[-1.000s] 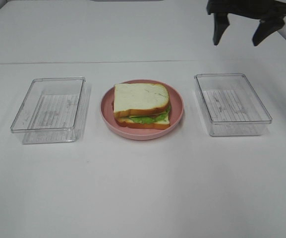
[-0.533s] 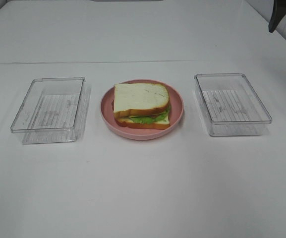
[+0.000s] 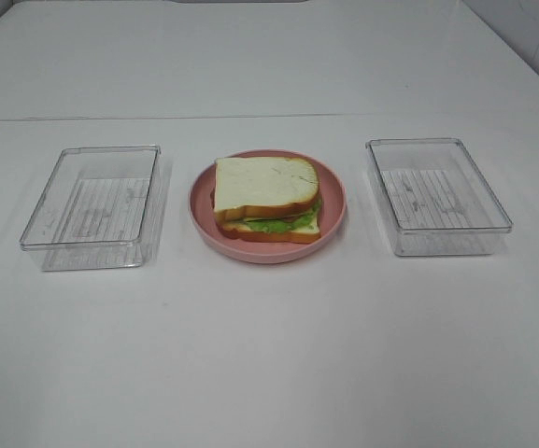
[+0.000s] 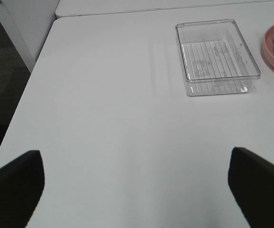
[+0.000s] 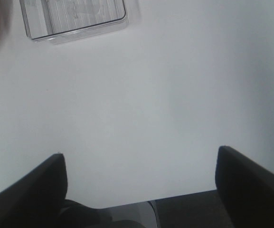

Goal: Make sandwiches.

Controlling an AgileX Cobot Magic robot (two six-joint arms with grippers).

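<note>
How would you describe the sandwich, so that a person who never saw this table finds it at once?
On the white table, look at the round pink plate in the middle, between two clear plastic boxes. The sandwich lies on that plate: white bread with orange-brown crust and green lettuce showing at the edge. It is the only food; both boxes hold nothing.

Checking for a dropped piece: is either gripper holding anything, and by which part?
Nothing is held. The left gripper and right gripper are both open over bare table.

Only 2 matte black, blunt-edged fingers [image 4: 13, 185] of the left gripper [image 4: 137, 190] show; the right gripper [image 5: 139, 187] shows the same, plain and unmarked.
</note>
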